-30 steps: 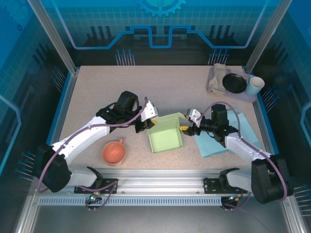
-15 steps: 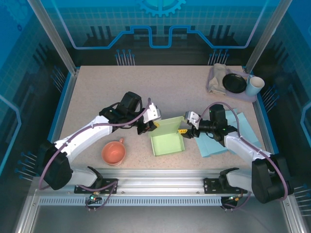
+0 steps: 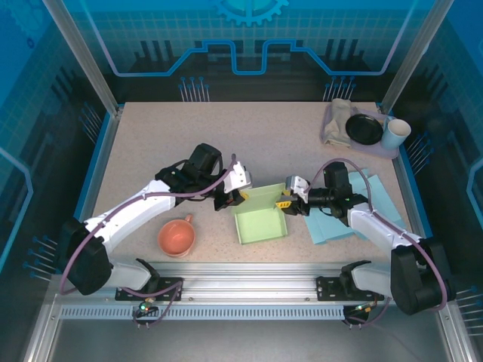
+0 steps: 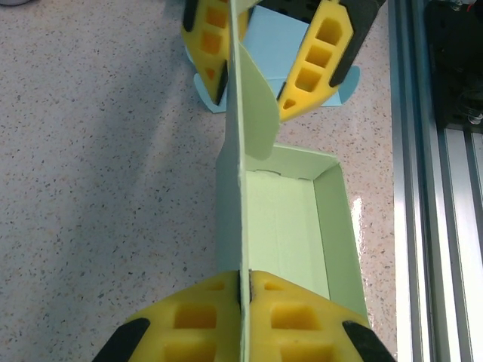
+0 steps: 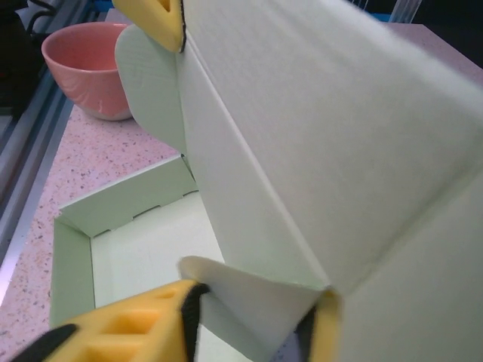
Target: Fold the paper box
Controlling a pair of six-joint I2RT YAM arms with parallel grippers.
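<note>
The light green paper box (image 3: 262,223) lies open at the table's middle, its lid (image 4: 235,181) held up on edge. My left gripper (image 4: 243,288) is shut on the lid's left end; from above, the left gripper (image 3: 235,195) sits at the box's far left corner. My right gripper (image 5: 253,320) straddles the lid's right end. Its jaws stand partly closed but still apart, and the rounded side flap (image 5: 253,298) lies bent across the gap, touching both pads. From above, the right gripper (image 3: 284,204) is at the box's far right corner.
A pink bowl (image 3: 176,237) sits left of the box, near the front rail (image 3: 249,289). Blue paper sheets (image 3: 355,215) lie under the right arm. A tray with a cloth (image 3: 338,121), a black dish (image 3: 364,129) and a white cup (image 3: 395,133) stands at the back right.
The lid has stayed standing on edge. My right gripper slid left onto the lid's end and narrowed round the flap. The left gripper kept its hold.
</note>
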